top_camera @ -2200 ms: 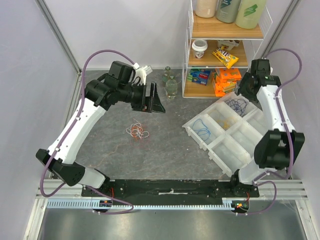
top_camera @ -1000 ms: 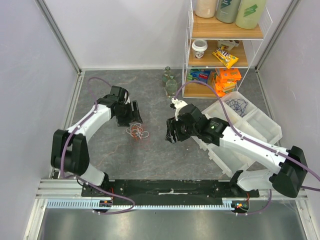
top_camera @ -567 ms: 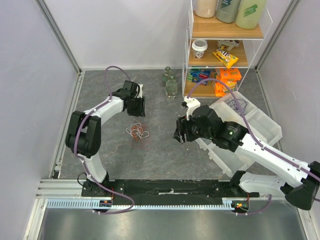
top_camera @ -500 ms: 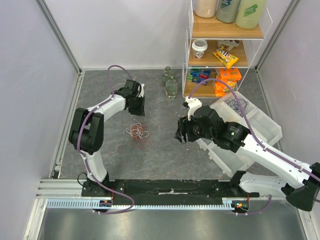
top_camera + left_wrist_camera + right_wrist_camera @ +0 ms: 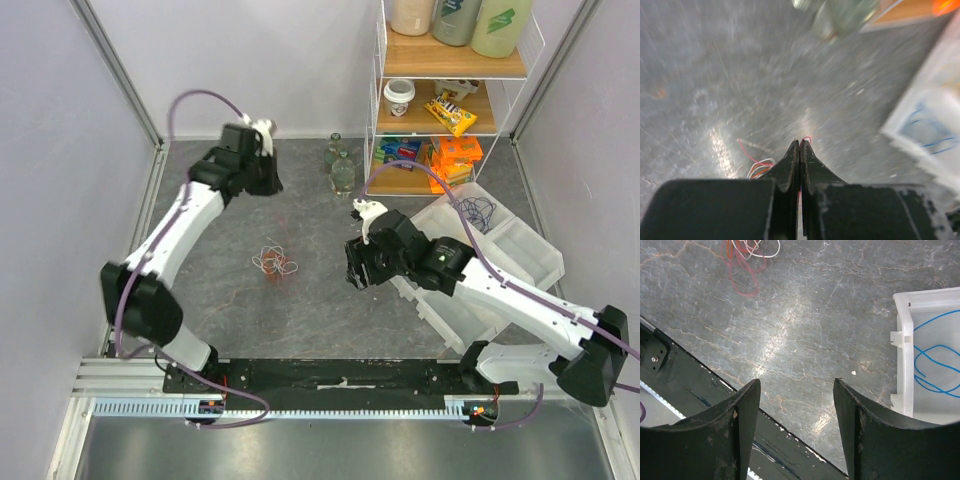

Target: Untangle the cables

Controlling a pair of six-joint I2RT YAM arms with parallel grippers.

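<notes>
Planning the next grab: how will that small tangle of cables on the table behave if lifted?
Probably floppy: the tangle lies in thin, loose loops flat on the table. Likely light, so one pulled strand may drag the rest.

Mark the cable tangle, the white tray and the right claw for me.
cable tangle (image 5: 274,264): top view, middle of the bundle.
white tray (image 5: 904,315): right wrist view, on its side wall.
right claw (image 5: 796,382): right wrist view, midway between its fingertips.

Grey marbled tabletop (image 5: 320,300); pale walls (image 5: 270,60); wooden wire-framed shelf (image 5: 455,65).
</notes>
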